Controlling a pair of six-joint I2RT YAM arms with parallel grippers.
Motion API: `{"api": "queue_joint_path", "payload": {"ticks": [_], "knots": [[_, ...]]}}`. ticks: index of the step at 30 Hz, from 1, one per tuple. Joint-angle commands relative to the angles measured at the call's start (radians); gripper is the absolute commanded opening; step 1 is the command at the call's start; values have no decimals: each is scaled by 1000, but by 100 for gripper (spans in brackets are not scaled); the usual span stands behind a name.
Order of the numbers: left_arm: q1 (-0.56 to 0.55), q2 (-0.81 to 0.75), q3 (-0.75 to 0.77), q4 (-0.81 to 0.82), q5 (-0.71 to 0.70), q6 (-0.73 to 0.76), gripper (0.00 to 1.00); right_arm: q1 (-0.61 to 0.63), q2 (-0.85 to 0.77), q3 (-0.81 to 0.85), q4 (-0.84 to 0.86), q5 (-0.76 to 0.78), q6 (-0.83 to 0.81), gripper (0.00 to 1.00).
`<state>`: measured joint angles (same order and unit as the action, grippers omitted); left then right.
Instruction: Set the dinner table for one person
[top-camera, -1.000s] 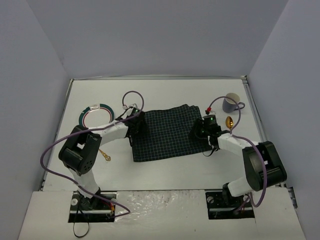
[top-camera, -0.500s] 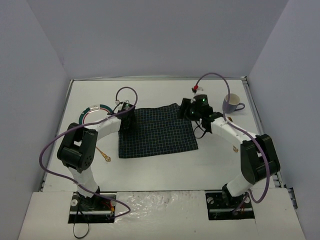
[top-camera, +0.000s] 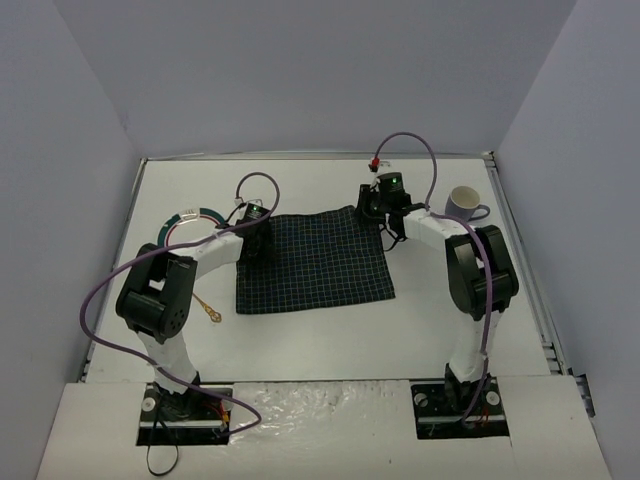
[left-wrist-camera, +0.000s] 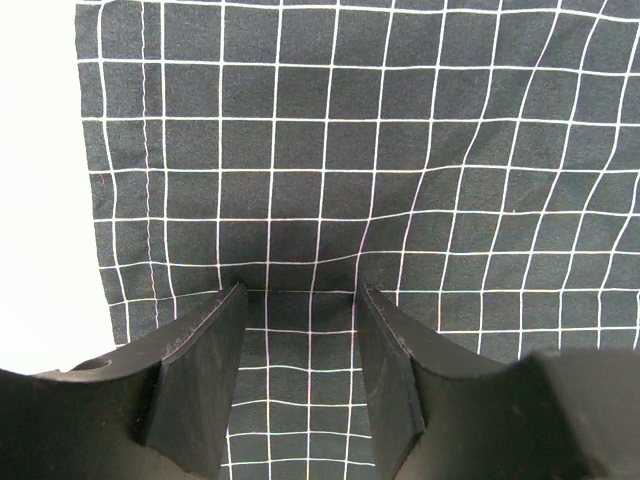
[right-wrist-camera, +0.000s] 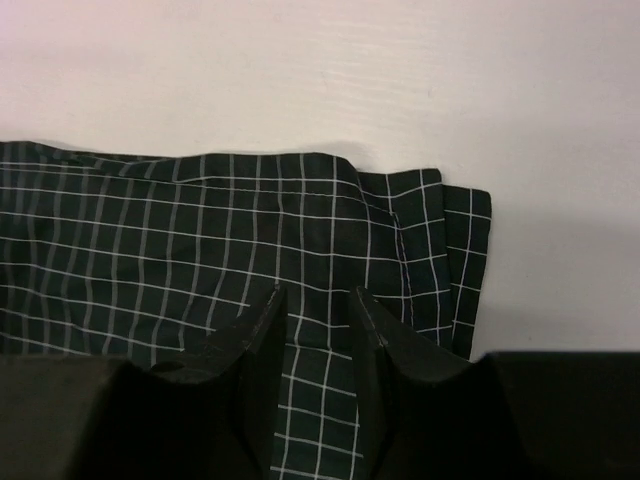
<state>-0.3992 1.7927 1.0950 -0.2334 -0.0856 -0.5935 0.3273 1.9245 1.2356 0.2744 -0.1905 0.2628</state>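
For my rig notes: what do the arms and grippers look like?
The left arm and right arm: white links, bulky black joints, a purple cable looping along each. The left gripper and right gripper: matte black, wedge-shaped fingers. A green light glows on the right wrist.

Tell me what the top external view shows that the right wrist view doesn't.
Only top external: the mug at far right, the green-rimmed plate and a gold utensil by the left arm. Only right wrist: the folded corner of the checked cloth, doubled in layers. Both: that cloth, the white dinner table, the right claw.
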Motion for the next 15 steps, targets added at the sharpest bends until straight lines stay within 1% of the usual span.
{"api": "queue_joint_path", "payload": {"ticks": [1, 8, 15], "knots": [[2, 19, -5, 16, 10, 15, 44, -17, 18, 80, 79, 54, -80, 28], [2, 5, -28, 23, 11, 20, 44, -28, 97, 137, 74, 68, -158, 28], [2, -27, -49, 26, 21, 17, 44, -36, 177, 205, 61, 83, -195, 28]]}}
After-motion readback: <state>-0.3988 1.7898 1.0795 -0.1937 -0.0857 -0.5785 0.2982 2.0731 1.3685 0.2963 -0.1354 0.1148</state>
